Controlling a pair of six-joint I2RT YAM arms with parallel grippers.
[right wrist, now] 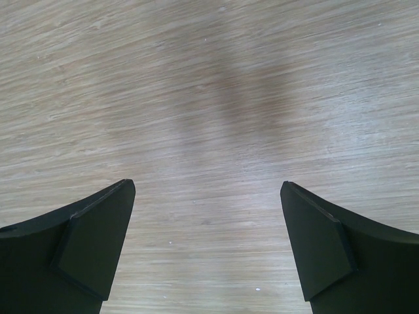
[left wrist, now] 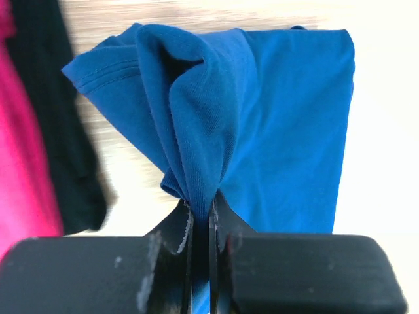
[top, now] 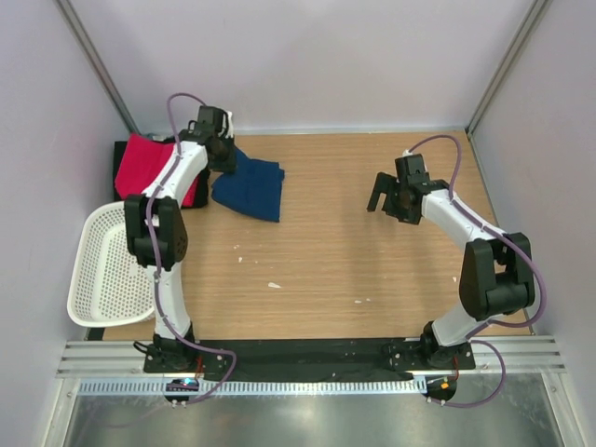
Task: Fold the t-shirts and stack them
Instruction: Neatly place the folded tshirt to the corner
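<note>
Navy t-shirt [top: 251, 189]: top view first, and it hangs from the left claw, far-left area, just right of the other two tees.
Pink-red t-shirt [top: 144, 168]: far-left corner, lying on top of the black t-shirt [top: 121, 149], dark edges peeking out around it.
Left claw [top: 223, 154]: holding up the navy tee's far-left edge, arm stretched well forward.
Right claw [top: 384, 194]: over bare wood on the right half, well apart from all cloth.
Basket [top: 102, 270]: white, perforated, at the counter's left edge, nearer than the tees.
Left wrist, navy t-shirt [left wrist: 262, 118]: a gathered fold rises into the left claw [left wrist: 200, 206], and the jaws are clamped tight on it!
Left wrist, neighbours: black t-shirt [left wrist: 59, 118] and pink-red t-shirt [left wrist: 19, 144] to the left, apart from the navy cloth, pale counter [left wrist: 118, 26] between.
Right wrist, right claw [right wrist: 208, 190]: jaws spread wide apart, gripping nothing, only counter [right wrist: 209, 78] grain below.
</note>
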